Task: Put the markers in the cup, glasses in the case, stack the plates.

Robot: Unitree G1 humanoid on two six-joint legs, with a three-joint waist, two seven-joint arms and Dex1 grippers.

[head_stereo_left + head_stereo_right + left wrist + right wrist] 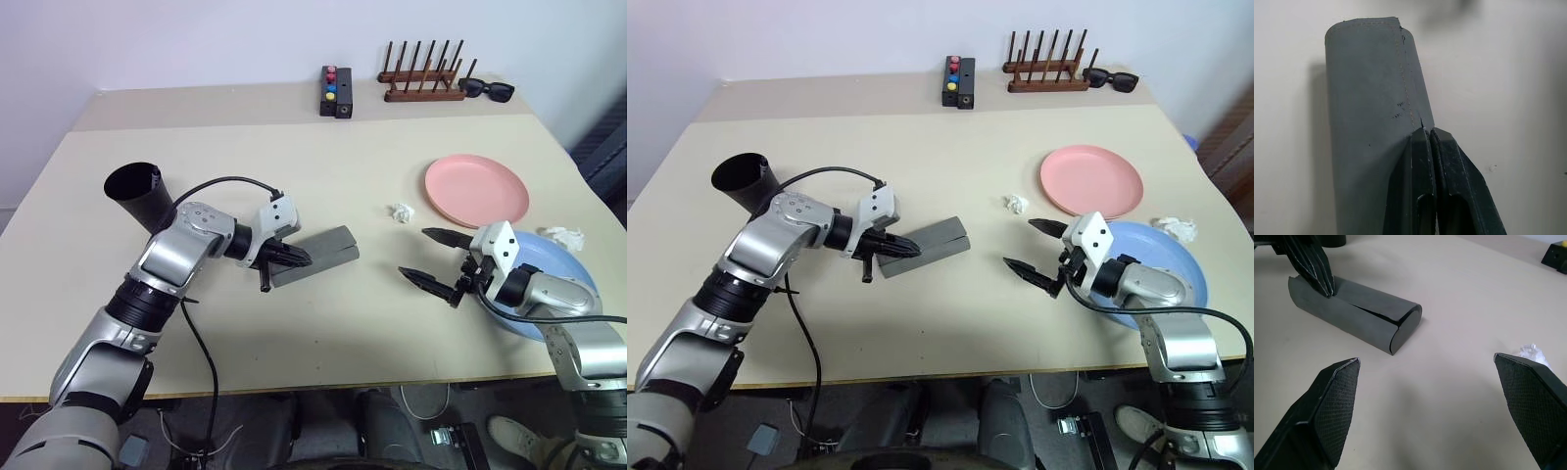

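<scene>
The grey case [328, 250] lies closed in the middle of the table. My left gripper [299, 258] is shut, and its tips rest on the case's top near the lid seam [1410, 112] at its left end. Behind my left arm stands the black cup [137, 191]. The pink plate [476, 189] lies at the right, with the blue plate [554, 259] just in front of it. My right gripper [413, 254] hangs open and holds nothing, just left of the blue plate and pointing toward the case [1366, 313]. The markers are out of view.
Two crumpled white paper scraps lie near the plates, one [400, 211] left of the pink plate and one [565, 235] at the blue plate's far rim. Along the back edge stand a black box with coloured buttons [334, 91], a wooden peg rack [423, 78] and black sunglasses [487, 89].
</scene>
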